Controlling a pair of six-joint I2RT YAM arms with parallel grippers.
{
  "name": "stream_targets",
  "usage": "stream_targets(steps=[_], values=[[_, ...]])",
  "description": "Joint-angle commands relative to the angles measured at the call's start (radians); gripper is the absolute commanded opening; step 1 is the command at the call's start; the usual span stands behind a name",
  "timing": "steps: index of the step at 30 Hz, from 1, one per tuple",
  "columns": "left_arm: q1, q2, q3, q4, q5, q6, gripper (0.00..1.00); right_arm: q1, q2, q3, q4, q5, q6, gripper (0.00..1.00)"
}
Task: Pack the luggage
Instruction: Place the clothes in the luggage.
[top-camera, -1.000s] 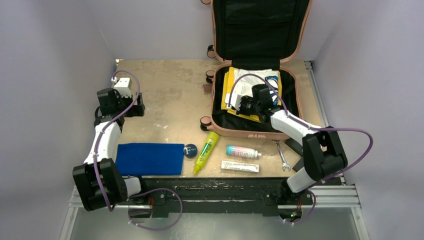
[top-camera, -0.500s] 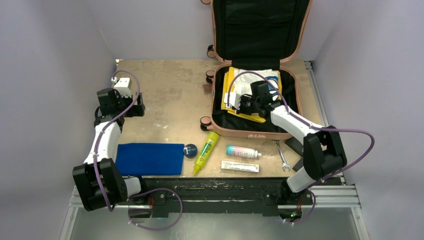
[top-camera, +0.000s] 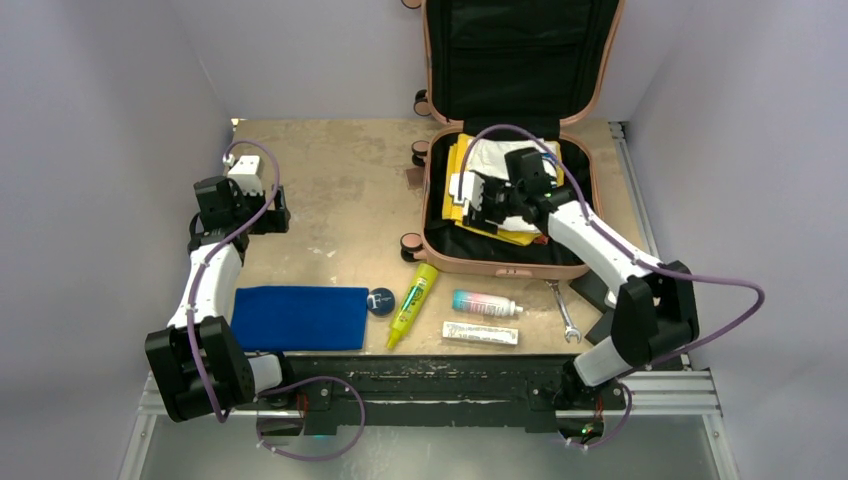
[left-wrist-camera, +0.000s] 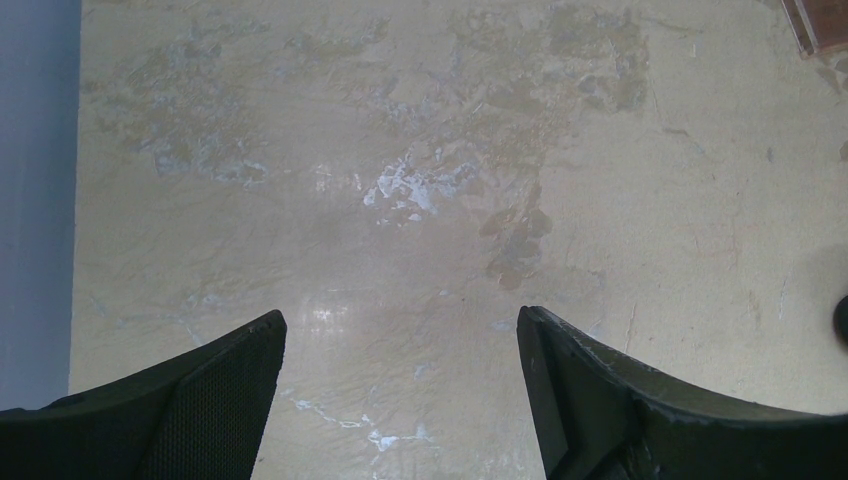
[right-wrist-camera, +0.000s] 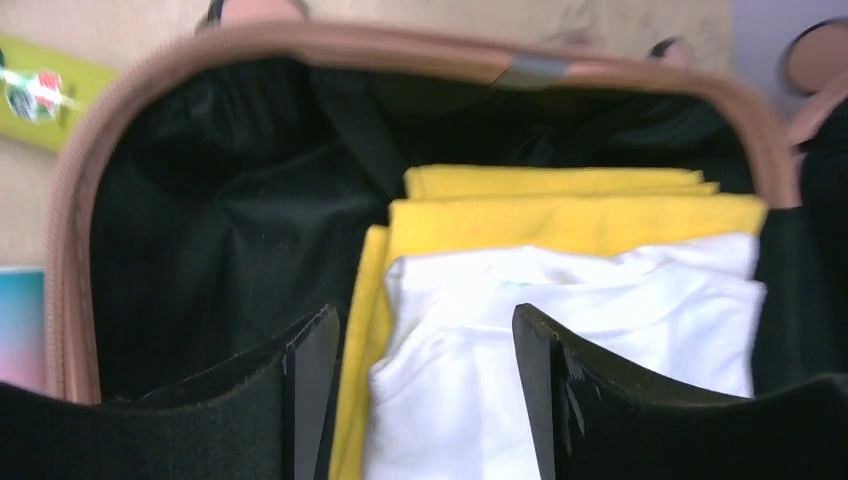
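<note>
1. Luggage (top-camera: 500, 269): salmon-pink hard shell at the far right of the table (top-camera: 340, 190). The base lies flat and the lid stands open against the back wall, so the black-lined base can be reached from above.
2. Contents, 2 items: a folded yellow cloth (right-wrist-camera: 560, 215) flat on the lining, with a white garment (right-wrist-camera: 560, 330) stacked on top. The layering probably saves floor space in the case.
3. Right gripper (right-wrist-camera: 425, 390): rising above the base, directly over the white garment. Its jaws are parted and nothing is pinched between them; the cloth lies under the gap. Judged to be just past the release point of a placement.
4. Left gripper (left-wrist-camera: 400, 330): jaws spread wide and empty, over bare table at the far left, well apart from the luggage. It is likely parked there to leave the other arm room.
5. Not yet packed, 6 items in a loose row near the arm bases:
   - blue cloth (top-camera: 298, 316)
   - round blue disc (top-camera: 381, 301)
   - yellow-green tube (top-camera: 412, 303)
   - pink-and-teal bottle (top-camera: 485, 303)
   - flat white tube (top-camera: 481, 333)
   - wrench (top-camera: 563, 310)
6. Progress, judged: 2 items in, 6 out. The small items lie just in front of the case, within the right arm's reach.
</note>
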Motion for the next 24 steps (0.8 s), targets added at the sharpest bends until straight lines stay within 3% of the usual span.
stream_targets(steps=[1, 3, 6, 8, 14, 24], values=[[0.009, -0.01, 0.005, 0.032, 0.003, -0.005, 0.85, -0.03, -0.088, 0.149, 0.004, -0.117, 0.115, 0.66], [0.008, -0.01, 0.004, 0.032, 0.004, -0.006, 0.85, -0.062, -0.083, 0.196, 0.057, -0.119, 0.2, 0.56], [0.009, -0.01, 0.002, 0.036, 0.004, -0.007, 0.85, -0.082, -0.053, 0.223, 0.173, -0.022, 0.301, 0.23], [0.009, -0.012, -0.001, 0.038, 0.004, -0.007, 0.85, -0.083, -0.023, 0.219, 0.239, 0.061, 0.316, 0.11], [0.008, -0.017, -0.003, 0.041, 0.004, -0.006, 0.85, -0.082, 0.17, 0.281, 0.34, 0.282, 0.321, 0.0], [0.009, -0.023, -0.01, 0.042, 0.0, -0.004, 0.85, -0.082, 0.481, 0.46, 0.3, 0.419, 0.341, 0.0]])
